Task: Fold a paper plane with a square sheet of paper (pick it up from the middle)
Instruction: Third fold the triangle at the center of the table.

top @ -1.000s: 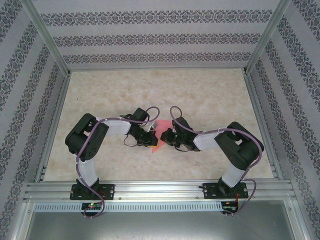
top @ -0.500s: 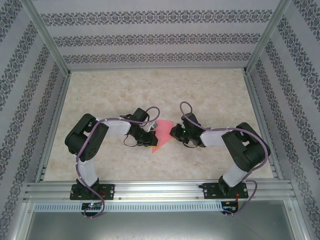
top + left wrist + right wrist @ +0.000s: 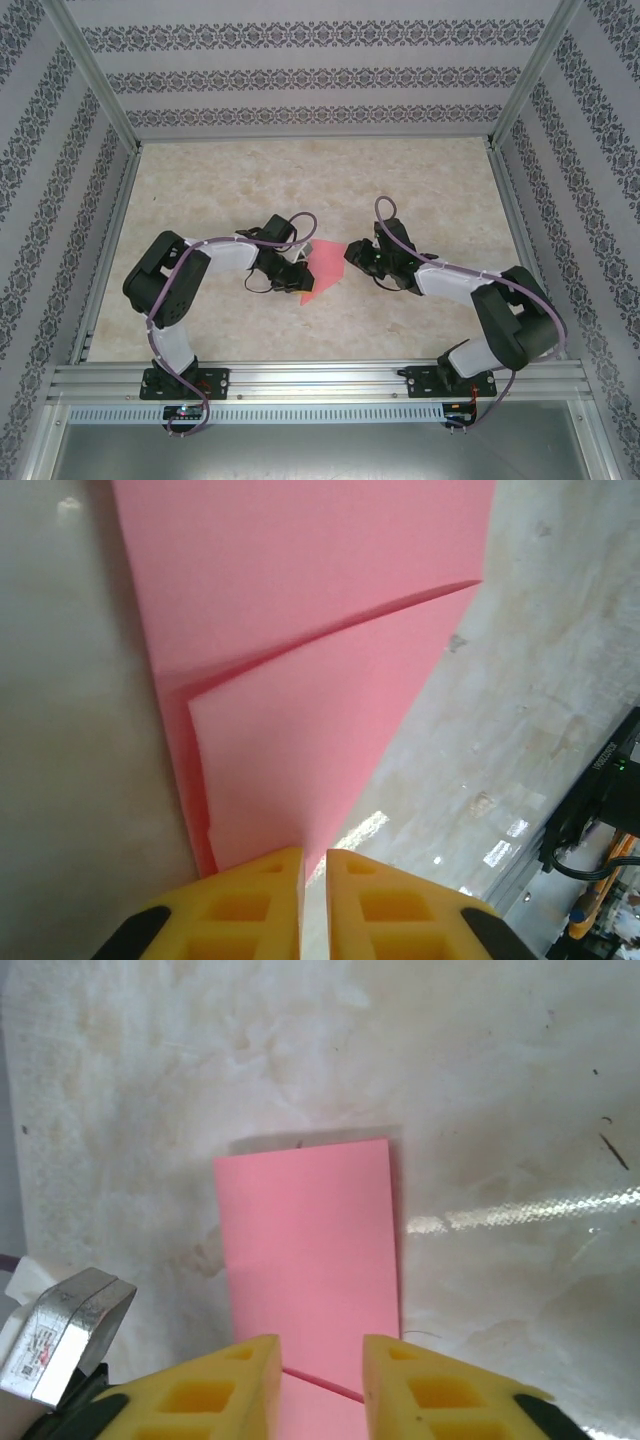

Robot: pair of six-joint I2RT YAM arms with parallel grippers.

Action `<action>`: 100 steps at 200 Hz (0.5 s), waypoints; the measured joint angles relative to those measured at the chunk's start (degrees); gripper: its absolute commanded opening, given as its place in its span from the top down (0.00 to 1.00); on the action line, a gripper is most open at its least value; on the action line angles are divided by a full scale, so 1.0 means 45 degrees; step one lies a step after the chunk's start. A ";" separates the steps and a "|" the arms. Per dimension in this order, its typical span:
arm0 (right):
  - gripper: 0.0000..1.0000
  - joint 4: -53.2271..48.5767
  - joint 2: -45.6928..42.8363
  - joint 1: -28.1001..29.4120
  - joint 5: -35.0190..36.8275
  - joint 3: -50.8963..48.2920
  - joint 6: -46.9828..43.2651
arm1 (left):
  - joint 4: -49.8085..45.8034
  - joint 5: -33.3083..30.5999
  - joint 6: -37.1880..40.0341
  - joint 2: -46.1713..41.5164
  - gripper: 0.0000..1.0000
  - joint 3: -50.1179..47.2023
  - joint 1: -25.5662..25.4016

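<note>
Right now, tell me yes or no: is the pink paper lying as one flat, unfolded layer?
No: in the left wrist view the pink paper has a flap folded over it, with a diagonal fold edge showing.

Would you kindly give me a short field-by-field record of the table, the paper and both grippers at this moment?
surface: marbled table
paper: pink paper sheet, folded into overlapping layers, lying on the table between the two arms
left gripper: fingers nearly together at the paper's edge; whether they pinch it is unclear
right gripper: fingers apart, above one end of the paper
progress: creased, not yet a pointed dart
</note>
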 measured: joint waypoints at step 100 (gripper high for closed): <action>0.52 0.0359 -0.0831 0.0806 0.0024 -0.1365 0.0826 | -0.1103 -0.1817 0.0219 -0.0257 0.86 0.1739 0.0000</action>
